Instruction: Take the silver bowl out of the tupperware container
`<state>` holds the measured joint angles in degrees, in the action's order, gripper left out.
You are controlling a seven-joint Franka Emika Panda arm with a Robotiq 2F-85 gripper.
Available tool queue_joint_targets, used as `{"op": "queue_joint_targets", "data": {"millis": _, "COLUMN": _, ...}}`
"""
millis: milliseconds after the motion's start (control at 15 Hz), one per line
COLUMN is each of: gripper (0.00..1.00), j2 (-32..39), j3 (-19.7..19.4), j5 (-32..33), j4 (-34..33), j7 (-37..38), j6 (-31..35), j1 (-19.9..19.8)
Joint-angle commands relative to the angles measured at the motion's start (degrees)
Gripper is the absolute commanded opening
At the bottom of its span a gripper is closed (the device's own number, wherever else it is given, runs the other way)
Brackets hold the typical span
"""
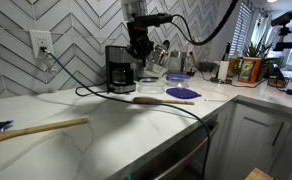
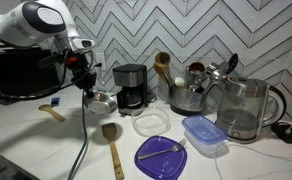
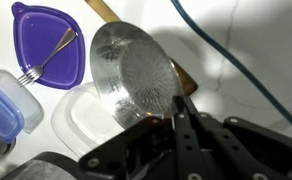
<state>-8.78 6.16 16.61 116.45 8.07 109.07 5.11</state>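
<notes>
Over the back edge of the countertop (image 1: 106, 125), in an exterior view, the gripper (image 1: 138, 52) hangs in front of a black coffee maker (image 1: 119, 68); from this side I cannot tell how its jaws stand; a flat purple lid (image 1: 181, 93) and a wooden spoon (image 1: 161, 100) lie on the white, faintly veined stone-look top; grey herringbone tile covers the wall behind.

Beside the coffee maker (image 2: 132, 87), in an exterior view, the gripper (image 2: 89, 92) holds the silver bowl (image 2: 100, 102) tilted and clear of the surface; the tupperware container (image 2: 204, 135), low, translucent and blue-rimmed, sits behind the purple lid, well apart from the bowl; a clear tub (image 2: 151, 123) lies between them; the purple lid (image 2: 166, 155) carries a metal fork (image 2: 164, 150); a metal cup (image 2: 186, 97) with utensils and a glass kettle (image 2: 244, 110) stand along the back edge.

Seen from the wrist, the gripper (image 3: 178, 108) is clamped on the rim of the silver bowl (image 3: 131, 68), shallow, round, shiny, its inside scuffed; the spoon (image 3: 183, 78) shows beneath it; the blue-rimmed container (image 3: 6, 105) lies apart; what it holds I cannot tell.
</notes>
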Motion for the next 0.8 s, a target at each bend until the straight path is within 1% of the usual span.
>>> {"op": "queue_joint_targets", "data": {"millis": 0, "gripper": 0.01, "j2": -5.23, "j3": 2.81, "j5": -1.35, "j4": 5.15, "j7": -1.79, "j6": -0.34, "j1": 2.53}}
{"op": "queue_joint_targets", "data": {"millis": 400, "gripper": 0.01, "j2": -7.81, "j3": 7.41, "j5": -1.37, "j4": 7.63, "j7": -6.55, "j6": 5.18, "j1": 7.29}}
{"op": "queue_joint_targets", "data": {"millis": 533, "gripper": 0.01, "j2": -7.45, "j3": 8.64, "j5": -2.23, "j4": 7.17, "j7": -5.13, "j6": 4.85, "j1": 8.19}}
{"op": "queue_joint_targets", "data": {"millis": 600, "gripper": 0.01, "j2": -7.12, "j3": 8.89, "j5": -3.71, "j4": 6.67, "j7": -4.49, "j6": 4.44, "j1": 8.59}}
{"op": "queue_joint_targets", "data": {"millis": 667, "gripper": 0.01, "j2": -5.91, "j3": 8.93, "j5": -1.87, "j4": 5.25, "j7": -4.66, "j6": 3.56, "j1": 7.81}}
{"op": "queue_joint_targets", "data": {"millis": 733, "gripper": 0.02, "j2": -5.89, "j3": 9.23, "j5": -2.07, "j4": 5.21, "j7": -4.64, "j6": 3.56, "j1": 8.01}}
